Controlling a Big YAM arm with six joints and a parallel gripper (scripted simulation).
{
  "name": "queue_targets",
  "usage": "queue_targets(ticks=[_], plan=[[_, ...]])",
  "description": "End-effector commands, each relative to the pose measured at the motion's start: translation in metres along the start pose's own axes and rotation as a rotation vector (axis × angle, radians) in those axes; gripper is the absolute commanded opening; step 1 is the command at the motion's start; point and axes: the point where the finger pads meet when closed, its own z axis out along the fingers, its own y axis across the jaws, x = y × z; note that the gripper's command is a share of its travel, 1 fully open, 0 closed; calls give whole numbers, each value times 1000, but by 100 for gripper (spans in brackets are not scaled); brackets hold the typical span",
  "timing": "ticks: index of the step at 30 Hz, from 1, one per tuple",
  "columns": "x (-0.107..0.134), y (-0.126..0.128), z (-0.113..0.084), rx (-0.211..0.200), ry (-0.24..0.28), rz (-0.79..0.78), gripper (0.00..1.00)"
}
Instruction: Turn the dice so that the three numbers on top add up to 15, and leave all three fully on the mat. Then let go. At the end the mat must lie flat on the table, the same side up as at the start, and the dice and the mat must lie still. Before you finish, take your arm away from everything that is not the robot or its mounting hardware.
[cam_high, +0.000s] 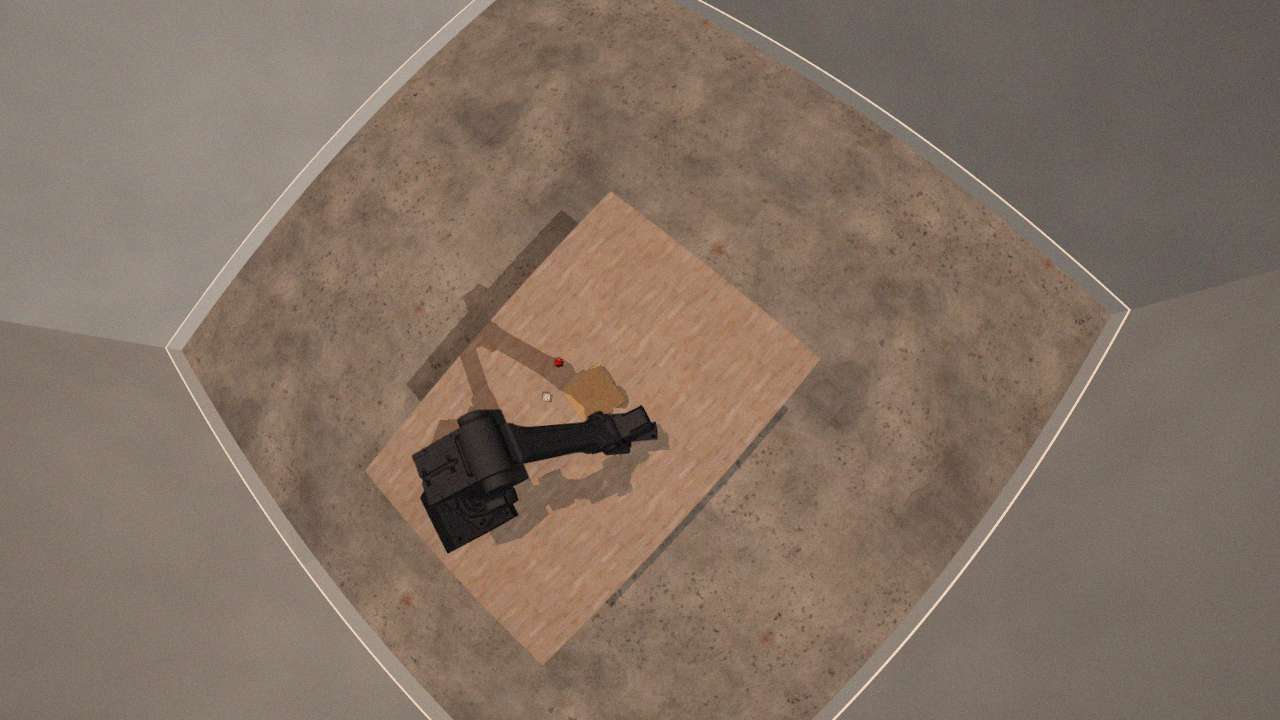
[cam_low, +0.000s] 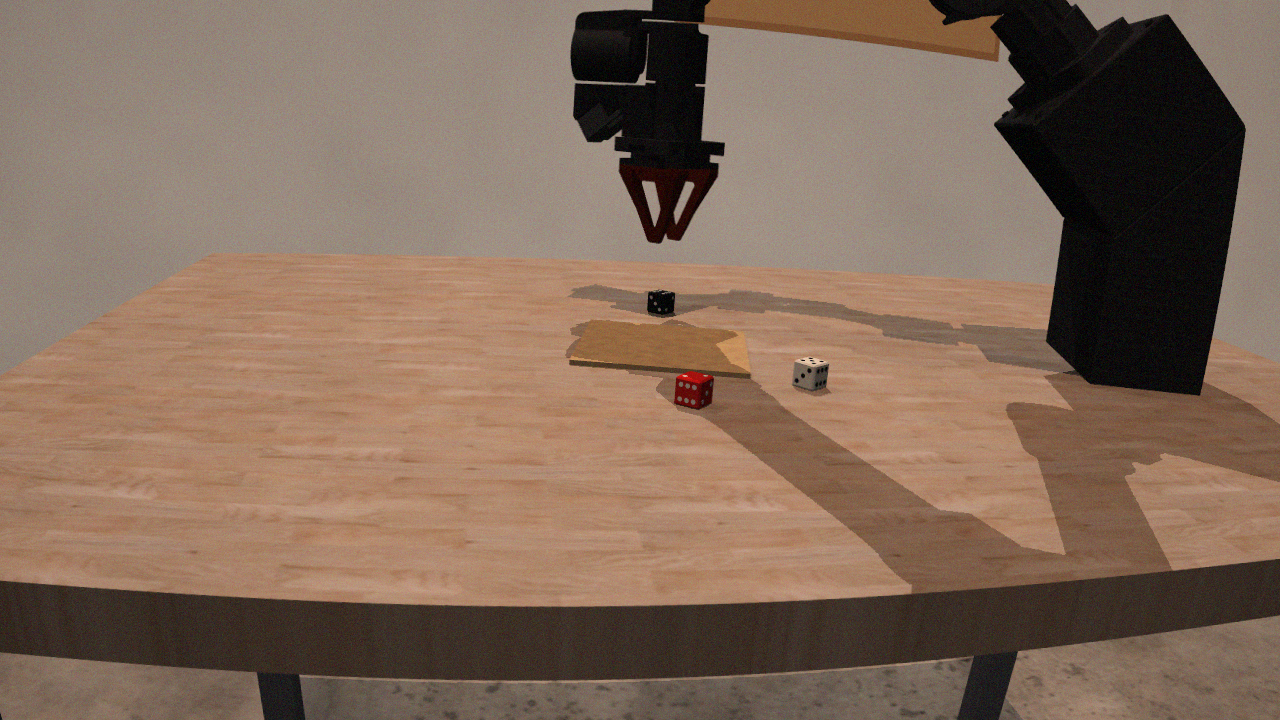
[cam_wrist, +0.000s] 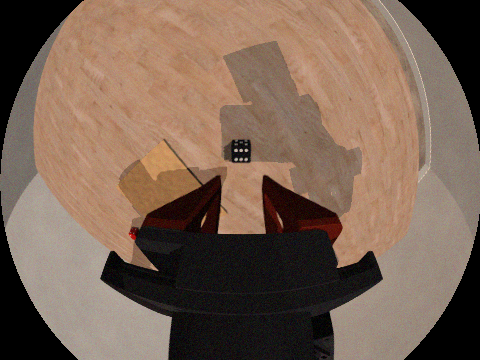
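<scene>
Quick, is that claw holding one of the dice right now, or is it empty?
Gripper: partly open and empty, hanging high above the table; the black die sits on the wood below it.

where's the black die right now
In the exterior view the black die sits on the table just behind the mat, off it, below the raised gripper.

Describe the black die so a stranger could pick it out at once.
Find the tan mat lying mid-table. Just past its far edge, in the arm's shadow below the raised, empty gripper, sits the black die. It alone is black with white pips; the others are red and white.
</scene>
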Motion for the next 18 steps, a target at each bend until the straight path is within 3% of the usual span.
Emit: queue_targets(ticks=[1, 18], plan=[[-7, 6, 6, -9, -14, 2, 34], [-9, 7, 30, -10, -18, 3, 34]])
